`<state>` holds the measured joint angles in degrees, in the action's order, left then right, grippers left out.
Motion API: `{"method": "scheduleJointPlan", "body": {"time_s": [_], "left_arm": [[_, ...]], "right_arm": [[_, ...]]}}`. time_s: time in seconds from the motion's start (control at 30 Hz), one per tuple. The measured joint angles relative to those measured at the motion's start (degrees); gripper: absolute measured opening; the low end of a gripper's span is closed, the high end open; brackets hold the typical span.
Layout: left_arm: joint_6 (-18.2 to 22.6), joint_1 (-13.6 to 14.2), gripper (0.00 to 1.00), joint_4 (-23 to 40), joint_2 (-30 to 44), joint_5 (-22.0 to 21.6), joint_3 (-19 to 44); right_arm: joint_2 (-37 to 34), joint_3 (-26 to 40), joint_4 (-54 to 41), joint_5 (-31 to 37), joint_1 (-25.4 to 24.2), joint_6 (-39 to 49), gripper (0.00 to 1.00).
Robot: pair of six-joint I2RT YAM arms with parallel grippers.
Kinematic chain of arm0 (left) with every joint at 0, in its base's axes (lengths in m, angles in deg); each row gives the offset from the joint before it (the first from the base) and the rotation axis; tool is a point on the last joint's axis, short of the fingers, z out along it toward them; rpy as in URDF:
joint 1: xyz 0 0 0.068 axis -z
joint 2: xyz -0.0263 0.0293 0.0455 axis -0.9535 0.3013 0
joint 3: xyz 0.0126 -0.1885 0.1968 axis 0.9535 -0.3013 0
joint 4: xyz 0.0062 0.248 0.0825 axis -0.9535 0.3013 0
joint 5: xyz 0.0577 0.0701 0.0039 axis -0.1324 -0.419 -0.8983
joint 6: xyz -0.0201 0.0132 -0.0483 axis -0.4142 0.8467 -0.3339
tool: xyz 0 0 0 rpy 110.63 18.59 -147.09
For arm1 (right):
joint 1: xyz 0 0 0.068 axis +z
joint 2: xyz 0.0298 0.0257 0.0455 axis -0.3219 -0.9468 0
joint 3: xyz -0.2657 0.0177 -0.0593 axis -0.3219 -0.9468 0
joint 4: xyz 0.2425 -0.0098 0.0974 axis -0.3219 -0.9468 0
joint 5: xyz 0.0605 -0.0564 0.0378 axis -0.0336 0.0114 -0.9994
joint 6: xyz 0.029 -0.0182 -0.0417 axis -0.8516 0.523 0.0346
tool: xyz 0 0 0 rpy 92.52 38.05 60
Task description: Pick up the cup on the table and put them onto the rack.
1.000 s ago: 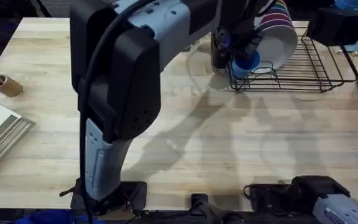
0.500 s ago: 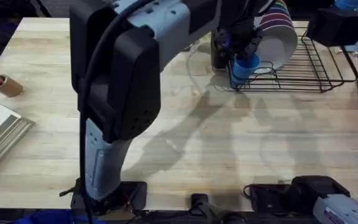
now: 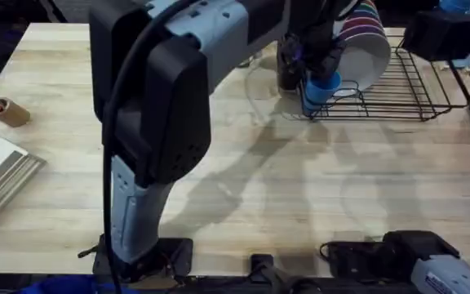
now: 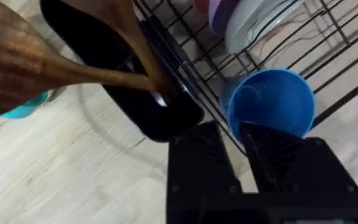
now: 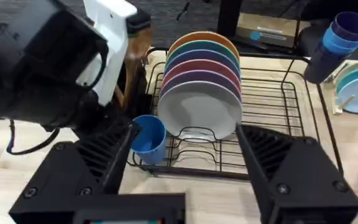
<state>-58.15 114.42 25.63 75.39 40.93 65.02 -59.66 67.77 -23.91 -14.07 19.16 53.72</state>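
One cup (image 3: pixel 322 88) sits by the left gripper's (image 4: pixel 240 134) parted fingers, at the rack's (image 3: pixel 398 90) near-left corner, just beside the white plate (image 5: pixel 201 107). Right gripper (image 5: pixel 185 149) spread wide, holding nothing.

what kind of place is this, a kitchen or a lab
Most likely a robot lab or test bench dressed as a kitchen. Two robot arms are mounted at a plank table, where a wire dish rack holds coloured plates. The left pincer is open at a blue cup at the rack's corner.
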Motion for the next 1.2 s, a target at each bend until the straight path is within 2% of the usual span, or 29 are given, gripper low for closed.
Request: {"method": "scheduleJointPlan", "body": {"time_s": [0.07, 0.23, 0.33, 0.53, 0.63, 0.93, 1.0, 1.13, 1.2], "left_arm": [[0.0, 0.0, 0.287, 0.0, 0.0, 0.0, 0.9], [0.0, 0.0, 0.309, 0.7, 0.0, 0.0, 1.5], [0.0, 0.0, 0.401, 1.7, -0.4, 0.0, 1.5], [0.8, -0.4, 0.47, 3.5, -4.4, 0.0, 1.5], [2.0, -1.3, 0.543, 5.1, -7.8, 0.0, 1.5], [3.7, -5.6, 0.59, 11.3, -13.1, -0.1, 1.7], [4.5, -6.6, 0.665, 12.6, -13.1, -0.1, 1.7], [6.1, -8.1, 0.95, 12.7, -13.4, -0.1, 1.5], [6.9, -8.5, 0.975, 12.3, -14.3, -0.2, 0.5]], "right_arm": [[0.0, 0.0, 0.0, 0.0, 0.0, 0.0, 0.997], [0.0, 0.0, 0.0, 0.0, 0.0, 0.0, 0.997], [0.0, 0.0, 0.0, 0.0, 0.0, 0.0, 0.995], [0.0, 0.0, 0.0, 0.0, 0.0, 0.0, 0.996], [0.0, 0.0, 0.0, 0.0, 0.0, 0.0, 0.997], [0.0, 0.0, 0.0, 0.0, 0.0, 0.7, 0.995], [0.0, 0.0, 0.0, 0.0, 0.0, 0.9, 0.995], [0.0, 0.0, 0.0, 0.0, 0.0, 1.1, 0.996], [0.0, 0.0, 0.0, 0.0, 0.0, 1.6, 0.996]]}}
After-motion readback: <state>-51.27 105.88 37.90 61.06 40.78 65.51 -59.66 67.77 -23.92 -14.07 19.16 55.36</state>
